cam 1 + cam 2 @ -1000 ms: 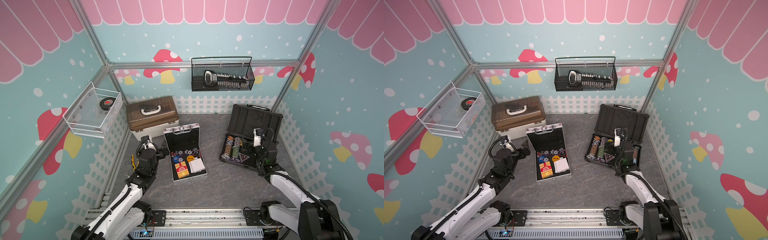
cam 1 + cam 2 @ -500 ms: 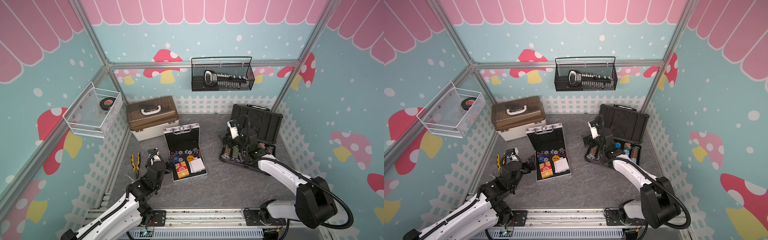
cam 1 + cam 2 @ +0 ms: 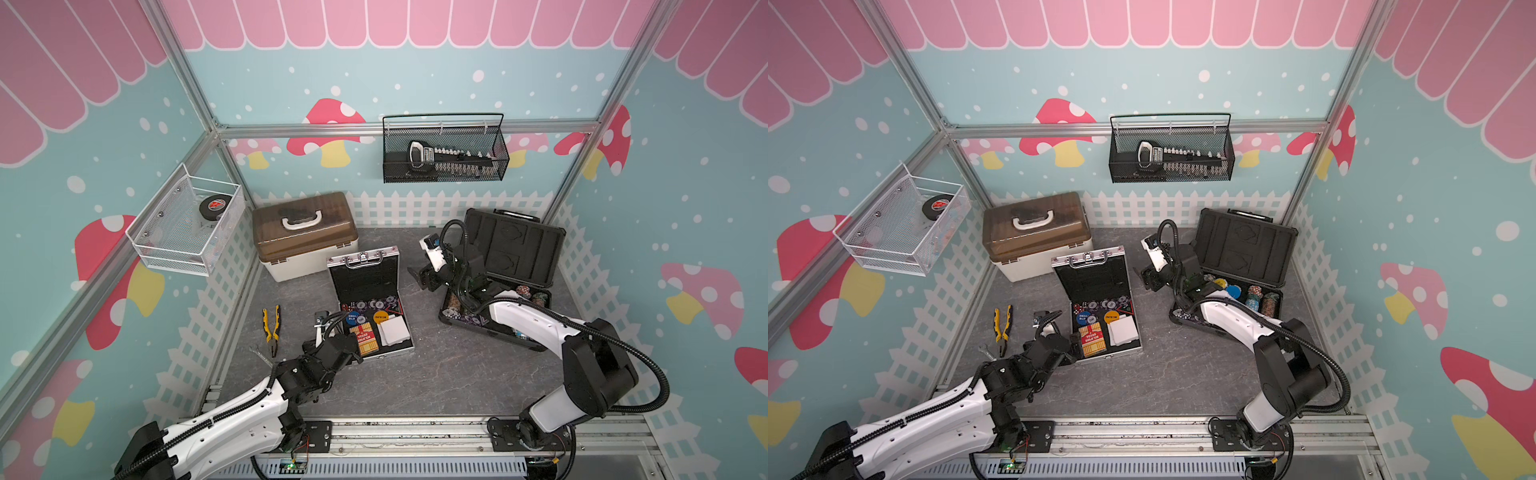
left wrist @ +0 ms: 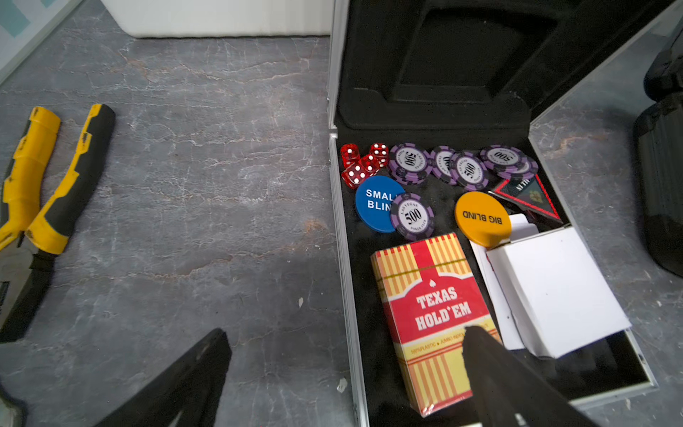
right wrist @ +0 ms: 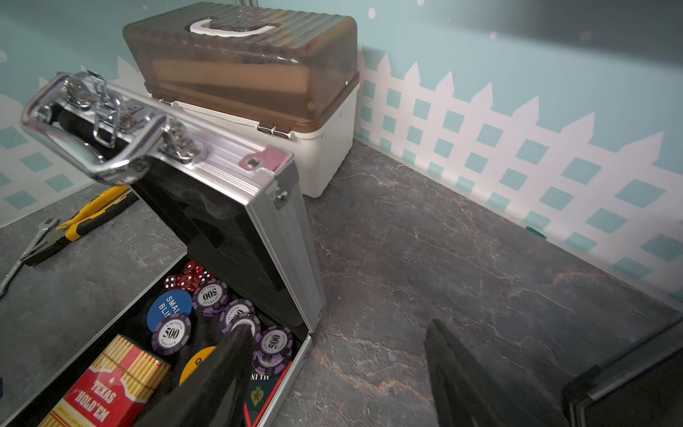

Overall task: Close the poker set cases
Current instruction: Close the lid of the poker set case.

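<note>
Lying open, silver case – TEXAS HOLD'EM deck, 500 chips, left tool spread, right tool spread

Left arm, right arm: white shells, black joints. Black ribbed cable hose ran along each (looped wide on right). Fingers were black, wedge-shaped. White block capped wrist.
</note>
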Controlling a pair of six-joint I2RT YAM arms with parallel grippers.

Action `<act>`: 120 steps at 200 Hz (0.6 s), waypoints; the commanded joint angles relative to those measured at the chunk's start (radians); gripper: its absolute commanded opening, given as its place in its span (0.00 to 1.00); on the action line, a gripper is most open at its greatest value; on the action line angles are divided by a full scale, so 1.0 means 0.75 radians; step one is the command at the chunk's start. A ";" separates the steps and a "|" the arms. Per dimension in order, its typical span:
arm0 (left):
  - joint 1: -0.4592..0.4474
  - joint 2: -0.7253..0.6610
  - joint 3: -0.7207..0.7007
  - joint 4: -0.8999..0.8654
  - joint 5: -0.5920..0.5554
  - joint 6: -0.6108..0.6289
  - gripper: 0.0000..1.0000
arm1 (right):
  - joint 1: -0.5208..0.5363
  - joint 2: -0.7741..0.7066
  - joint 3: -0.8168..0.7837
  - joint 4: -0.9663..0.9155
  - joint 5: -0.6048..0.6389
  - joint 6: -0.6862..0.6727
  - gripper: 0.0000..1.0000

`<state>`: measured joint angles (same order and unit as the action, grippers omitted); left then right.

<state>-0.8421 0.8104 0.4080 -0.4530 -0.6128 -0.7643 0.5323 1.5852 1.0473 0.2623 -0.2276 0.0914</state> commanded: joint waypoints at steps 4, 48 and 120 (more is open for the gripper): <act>-0.024 -0.043 -0.049 -0.037 -0.038 -0.101 0.99 | 0.020 0.062 0.067 0.071 -0.061 0.008 0.70; -0.025 -0.077 -0.077 -0.072 -0.048 -0.177 0.99 | 0.051 0.154 0.148 0.121 -0.057 0.020 0.66; -0.038 0.022 -0.046 -0.130 0.009 -0.213 0.98 | 0.067 0.252 0.218 0.166 -0.036 0.039 0.57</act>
<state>-0.8593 0.8017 0.3573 -0.5095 -0.6132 -0.8803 0.5724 1.7454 1.1767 0.3553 -0.2584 0.1162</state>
